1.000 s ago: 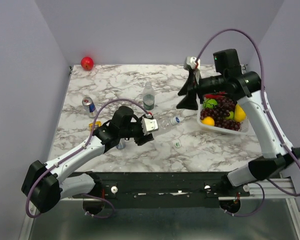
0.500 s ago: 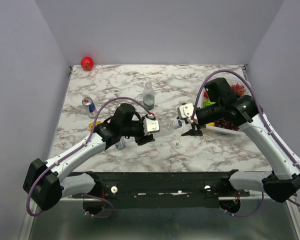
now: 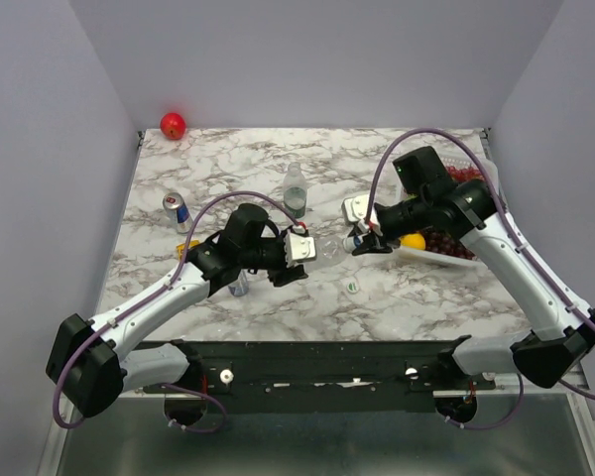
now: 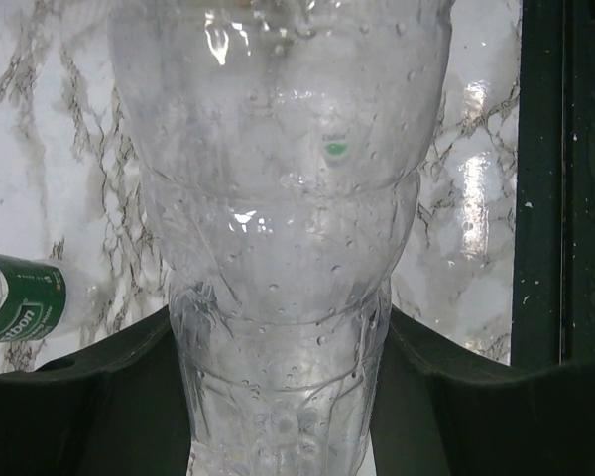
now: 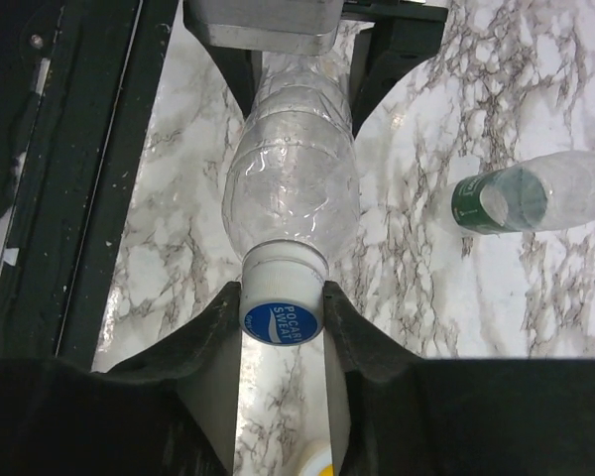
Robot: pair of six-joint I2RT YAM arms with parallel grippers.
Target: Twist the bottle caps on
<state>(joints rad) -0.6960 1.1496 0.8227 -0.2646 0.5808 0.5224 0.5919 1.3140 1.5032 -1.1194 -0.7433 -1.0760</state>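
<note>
Clear plain bottle (image 3: 327,248) hangs above the marbled surface (image 3: 228,169) in the top view. Its long axis slants up toward the neck and its neck points right (toward the right tool (image 3: 362,241)). The left tool (image 3: 299,250) clamps the other end. Pale lilac walls (image 3: 307,59) enclose the surface.

Left wrist: dark fingers (image 4: 109,387) pinch the bottle's ribbed waist.

Right wrist: the right tool is closed narrow on the blue-and-white cap (image 5: 282,312), which sits on the neck.

White shells, black joints on left arm (image 3: 149,307) and right arm (image 3: 524,263). Purple cable (image 3: 416,134) arching behind right pincer (image 3: 361,241), likewise left pincer (image 3: 310,254). Black fingers (image 5: 210,335), white block (image 3: 297,248) just behind.
</note>
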